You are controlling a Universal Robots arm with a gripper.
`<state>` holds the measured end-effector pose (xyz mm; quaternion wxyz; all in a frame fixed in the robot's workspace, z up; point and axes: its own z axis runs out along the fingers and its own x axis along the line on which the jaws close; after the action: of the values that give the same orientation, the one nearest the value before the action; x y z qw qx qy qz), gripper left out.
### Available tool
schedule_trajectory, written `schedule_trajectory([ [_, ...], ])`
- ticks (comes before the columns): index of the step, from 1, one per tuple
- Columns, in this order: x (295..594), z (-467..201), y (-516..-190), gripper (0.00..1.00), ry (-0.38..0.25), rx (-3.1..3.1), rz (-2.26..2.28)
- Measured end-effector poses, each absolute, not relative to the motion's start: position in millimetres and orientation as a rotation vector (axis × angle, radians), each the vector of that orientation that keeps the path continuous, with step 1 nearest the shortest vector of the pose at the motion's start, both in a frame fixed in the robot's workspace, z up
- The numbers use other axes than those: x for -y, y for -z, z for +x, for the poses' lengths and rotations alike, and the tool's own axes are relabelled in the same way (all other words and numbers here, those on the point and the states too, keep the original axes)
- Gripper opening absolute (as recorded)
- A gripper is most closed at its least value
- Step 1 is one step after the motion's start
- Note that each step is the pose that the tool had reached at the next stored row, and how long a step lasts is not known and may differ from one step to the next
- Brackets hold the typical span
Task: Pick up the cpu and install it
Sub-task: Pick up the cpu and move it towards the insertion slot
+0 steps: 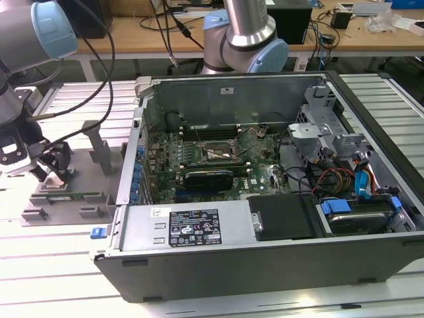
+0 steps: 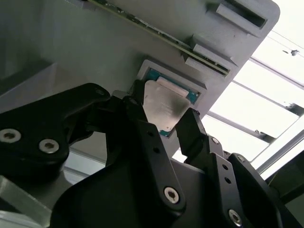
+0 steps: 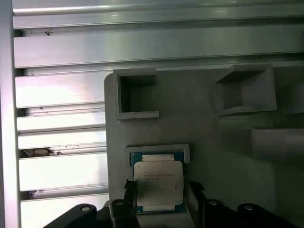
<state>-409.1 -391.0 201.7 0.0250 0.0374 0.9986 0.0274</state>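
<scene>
First wrist view: cpu point(image 3: 158, 185), silver lid up, flat in a shallow walled pocket point(image 3: 183, 151) of the grey fixture plate point(image 3: 204, 118). Close to square, hence no long axis worth steering by; edges squared up with the pocket walls. Sits directly between the fingertips of the gripper point(image 3: 161, 192), one black finger point(image 3: 129, 190) just beside each of two opposite edges. Fingers spread apart, not clamped, with a thin strip of green board and pocket floor visible between cpu and finger on at least one side. No offset to either side; dead centre on the approach line, straight ahead of the palm.

Second wrist view: cpu point(image 2: 164, 107) level in its pocket, seemingly neither lifted nor tilted, with the two black fingers straddling it. Cannot tell here whether a pad grazes the nearer corner.

Exterior view: gripper point(image 1: 56, 162) low over the grey fixture plate point(image 1: 93, 199) on the slatted table point(image 1: 59, 265), at the exterior view's left and well apart from the open computer case point(image 1: 265, 252). Socket point(image 1: 215, 154) on the board inside that case, toward the exterior view's right, with the case wall between. By the look of it, work stands at the grasp itself: cpu bracketed but not gripped, nothing seated in the socket.
</scene>
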Motion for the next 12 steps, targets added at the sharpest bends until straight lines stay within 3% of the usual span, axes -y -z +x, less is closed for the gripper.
schedule_trajectory([
  [10, 389.0, -409.0, -200.9, 0.56, -0.083, -3.089, 0.115],
  [11, 389.0, -409.0, -200.8, 0.62, -0.082, -3.089, 0.115],
  [12, 388.8, -409.0, -200.6, 0.62, -0.074, -3.089, 0.115],
])
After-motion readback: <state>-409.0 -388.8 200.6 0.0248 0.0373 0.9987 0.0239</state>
